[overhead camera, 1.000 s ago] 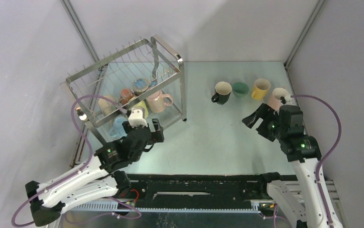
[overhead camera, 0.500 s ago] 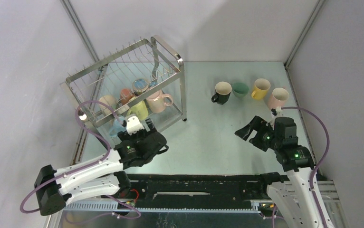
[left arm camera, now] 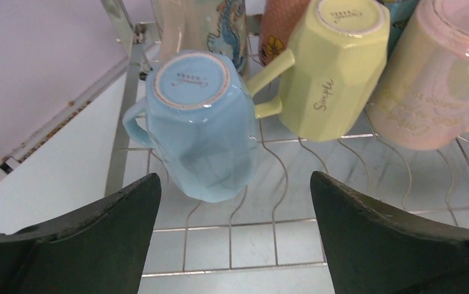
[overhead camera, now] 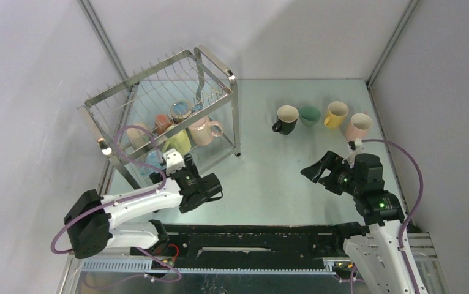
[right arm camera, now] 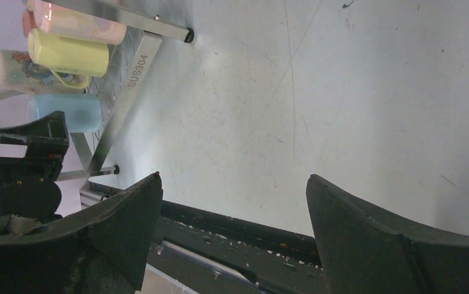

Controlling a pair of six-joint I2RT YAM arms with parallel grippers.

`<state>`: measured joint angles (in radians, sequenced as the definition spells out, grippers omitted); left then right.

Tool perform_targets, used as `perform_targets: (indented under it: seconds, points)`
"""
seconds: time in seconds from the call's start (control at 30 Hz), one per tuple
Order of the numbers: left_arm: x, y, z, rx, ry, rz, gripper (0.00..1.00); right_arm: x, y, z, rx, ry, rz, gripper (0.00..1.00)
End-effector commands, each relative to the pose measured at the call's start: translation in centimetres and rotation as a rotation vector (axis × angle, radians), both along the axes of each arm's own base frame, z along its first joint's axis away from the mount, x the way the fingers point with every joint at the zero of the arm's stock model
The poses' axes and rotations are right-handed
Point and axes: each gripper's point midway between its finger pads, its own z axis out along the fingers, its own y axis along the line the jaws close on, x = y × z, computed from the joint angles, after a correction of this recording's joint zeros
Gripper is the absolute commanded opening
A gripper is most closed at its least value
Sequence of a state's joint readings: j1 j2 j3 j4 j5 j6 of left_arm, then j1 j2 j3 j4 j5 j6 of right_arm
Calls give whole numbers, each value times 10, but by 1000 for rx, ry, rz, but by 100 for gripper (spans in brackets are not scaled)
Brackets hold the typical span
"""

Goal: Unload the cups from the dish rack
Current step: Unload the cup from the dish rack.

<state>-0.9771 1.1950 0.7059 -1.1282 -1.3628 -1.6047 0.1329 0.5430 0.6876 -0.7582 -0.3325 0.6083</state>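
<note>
Cups [overhead camera: 287,118]: four on table [overhead camera: 269,174], six in dish rack [overhead camera: 236,113]; left fingers [left arm camera: 85,245], right fingers [right arm camera: 391,245] apart, empty.

lab, plain grey enclosure walls [overhead camera: 293,37]

At the left wrist, the pink mug [left arm camera: 428,92] runs off the right edge, and the patterned beige mug [left arm camera: 201,27] and orange mug [left arm camera: 281,24] behind are cut off at the top. From above, the light blue mug [overhead camera: 153,160] is mostly hidden behind the dish rack [overhead camera: 236,116] wires and the left arm [overhead camera: 134,202].

6 cups [overhead camera: 202,130] sit in 1 dish rack [overhead camera: 215,61], 4 on 1 table [overhead camera: 281,171].
</note>
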Motion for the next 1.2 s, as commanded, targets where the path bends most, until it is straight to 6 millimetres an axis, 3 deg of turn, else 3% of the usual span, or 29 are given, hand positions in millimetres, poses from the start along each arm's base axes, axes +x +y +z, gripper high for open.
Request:
perform_targets:
  seconds: [0.0, 0.3, 1.17]
  points:
    - [11, 8, 29, -5, -134, 49, 100, 3, 6, 1, 12, -24, 31, 94]
    - [18, 27, 26, 21, -128, 124, 100, 2, 8, 0, 16, -25, 46, 93]
    - [38, 54, -14, -93, -33, 196, 100, -1, 19, -8, 32, -10, 92, 94]
